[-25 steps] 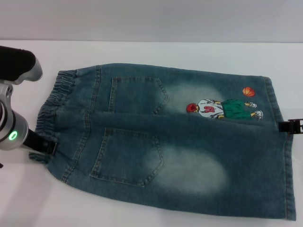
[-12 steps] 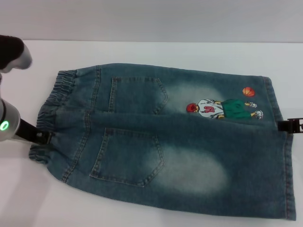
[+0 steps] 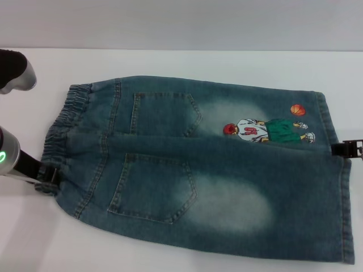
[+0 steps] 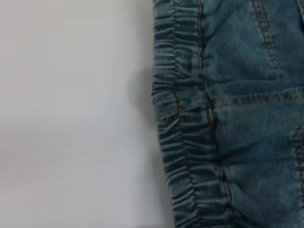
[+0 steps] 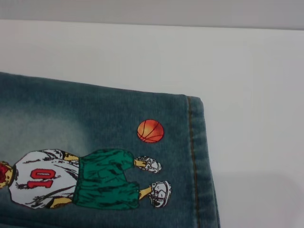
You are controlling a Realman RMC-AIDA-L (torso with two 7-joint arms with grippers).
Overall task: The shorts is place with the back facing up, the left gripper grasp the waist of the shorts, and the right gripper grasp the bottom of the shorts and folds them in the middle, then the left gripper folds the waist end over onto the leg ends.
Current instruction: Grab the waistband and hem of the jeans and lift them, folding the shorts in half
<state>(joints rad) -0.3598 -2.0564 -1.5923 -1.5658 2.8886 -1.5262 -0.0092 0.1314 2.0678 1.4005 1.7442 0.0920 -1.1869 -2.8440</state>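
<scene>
in the head view, the shorts (image 3: 210,170) are seen spread flat on the white bench (image 3: 170,62), back up, with two patch pockets showing. the waist (image 3: 62,130) lies toward the robot's left and the bottom of the shorts (image 3: 337,181) toward its right. a cartoon print (image 3: 266,130) with an orange ball (image 3: 298,109) is carried on the farther leg, near the hem. the left gripper (image 3: 48,174) is found low at the near part of the waist, its black tip touching the gathered band; whether its jaws are closed on the cloth cannot be told. the right gripper (image 3: 347,150) is seen only as a black tip at the picture's edge, against the hem between the two legs; the state of its jaws cannot be told either.

in the left wrist view, the puckered waist (image 4: 183,142) is shown close up, lying on the bench (image 4: 71,114), with no jaws visible.

in the right wrist view, the corner of the printed leg is shown, with the stitched hem (image 5: 197,156) just beside the ball (image 5: 150,131) and the print (image 5: 90,183); the bench (image 5: 247,71) lies beyond. no jaws are visible.
</scene>
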